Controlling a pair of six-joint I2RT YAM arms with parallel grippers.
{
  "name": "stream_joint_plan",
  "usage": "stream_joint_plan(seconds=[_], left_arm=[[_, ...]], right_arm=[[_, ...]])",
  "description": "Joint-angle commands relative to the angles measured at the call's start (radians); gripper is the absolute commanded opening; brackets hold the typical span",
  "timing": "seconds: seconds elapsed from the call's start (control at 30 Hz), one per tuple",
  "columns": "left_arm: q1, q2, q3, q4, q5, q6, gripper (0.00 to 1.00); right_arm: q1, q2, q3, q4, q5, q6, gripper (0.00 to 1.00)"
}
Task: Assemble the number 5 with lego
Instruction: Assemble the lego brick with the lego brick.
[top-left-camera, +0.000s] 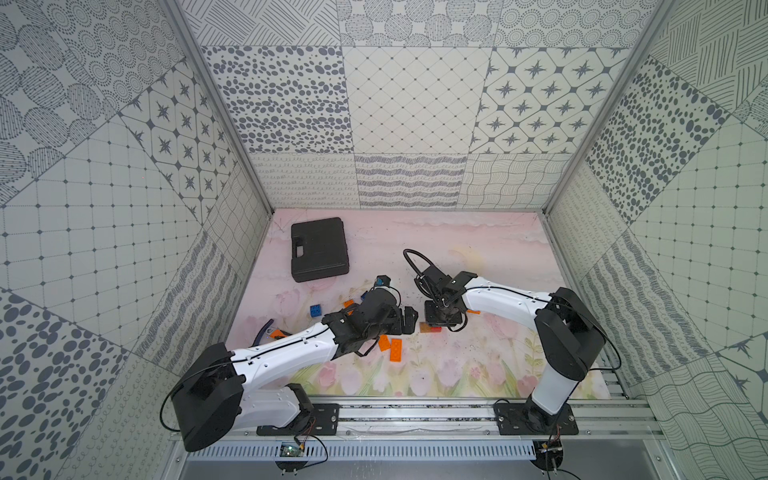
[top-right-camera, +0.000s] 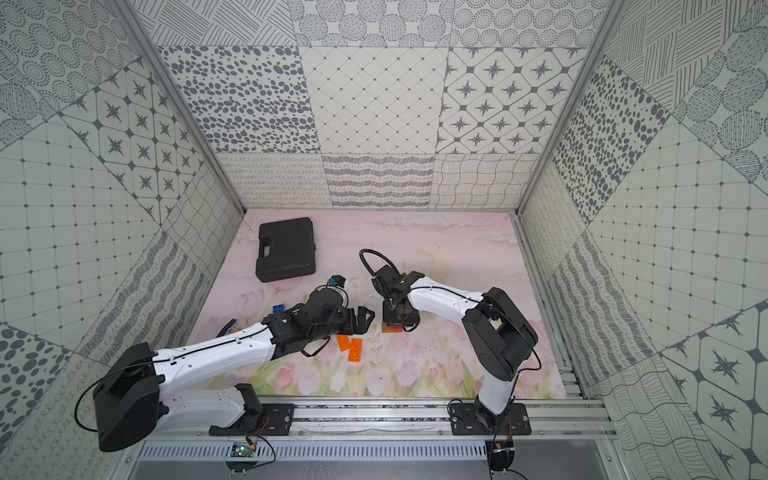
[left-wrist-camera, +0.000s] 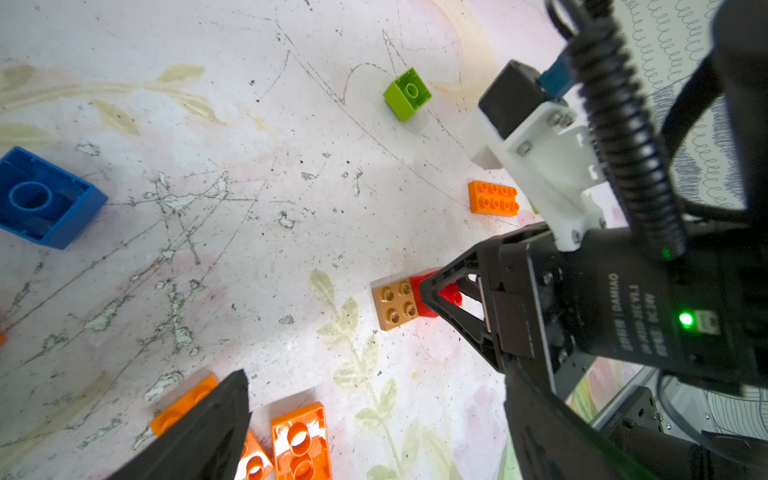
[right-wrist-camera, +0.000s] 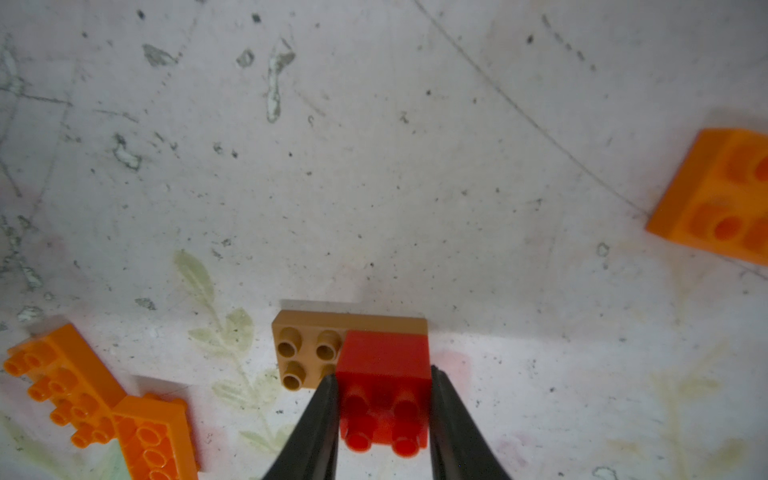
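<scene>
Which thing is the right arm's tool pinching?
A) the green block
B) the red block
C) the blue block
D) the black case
B: the right wrist view shows the right tool with a finger against each side of the red block, which sits on one end of the brown block.

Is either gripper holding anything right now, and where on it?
The right gripper pinches the red square brick by two opposite side walls; the brick sits on the brown brick. The left gripper is open and empty.
</scene>
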Motion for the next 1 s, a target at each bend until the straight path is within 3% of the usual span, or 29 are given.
stream_joint_plan(seconds=[0.0,0.17,0.33,0.47,0.73,0.97], left_arm=[[-0.004,0.003,0.003,0.038,-0.01,0.02,0.99],[-0.004,0.002,0.008,0.04,-0.006,0.036,0.99],[-0.005,0.007,0.019,0.038,0.002,0.054,0.99],[-0.004,0.026,0.043,0.032,0.023,0.067,0.99],[-0.01,0.12,0.131,0.02,0.109,0.091,0.99],[-0.047,0.229,0.225,-0.041,0.124,0.108,0.99]], right_arm=[[-0.006,0.068,-0.035,-0.014,0.016,-0.016,0.4],[-0.007,0.005,0.011,-0.048,0.029,-0.029,0.51],[-0.017,-0.101,0.03,-0.05,0.065,-0.035,0.7],[-0.054,-0.181,-0.001,-0.027,0.105,-0.038,0.78],[-0.274,-0.293,-0.167,0.05,0.035,-0.074,0.88],[-0.381,-0.282,-0.208,0.076,-0.009,-0.137,0.94]])
